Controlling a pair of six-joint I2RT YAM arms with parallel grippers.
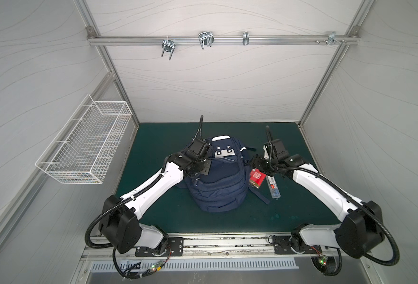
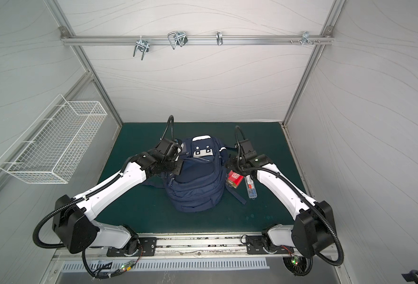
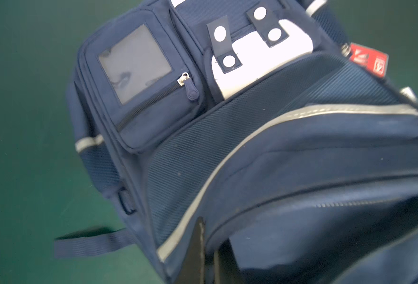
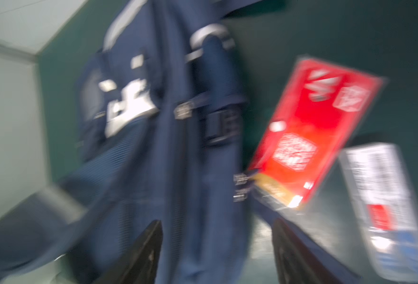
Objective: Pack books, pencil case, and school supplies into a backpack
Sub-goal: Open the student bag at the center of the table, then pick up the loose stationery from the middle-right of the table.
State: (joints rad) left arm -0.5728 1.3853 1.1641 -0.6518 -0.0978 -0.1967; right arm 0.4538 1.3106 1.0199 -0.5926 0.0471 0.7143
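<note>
Top views: the navy backpack (image 1: pixel 217 189) lies in the middle of the green bench (image 1: pixel 153 147). The left gripper (image 1: pixel 206 168) sits at its upper front rim. The right gripper (image 1: pixel 255 159) hangs just beside its right flank. A red book (image 1: pixel 257 177) rests on a tan book (image 1: pixel 252 184), touching the backpack's right side, with a clear plastic box (image 1: pixel 273 188) just beyond.

Left wrist view: the jaws are together, clamped on backpack rim fabric.

Right wrist view, blurred: the jaws stand wide apart, with the backpack flank between them. Contact cannot be told.
</note>
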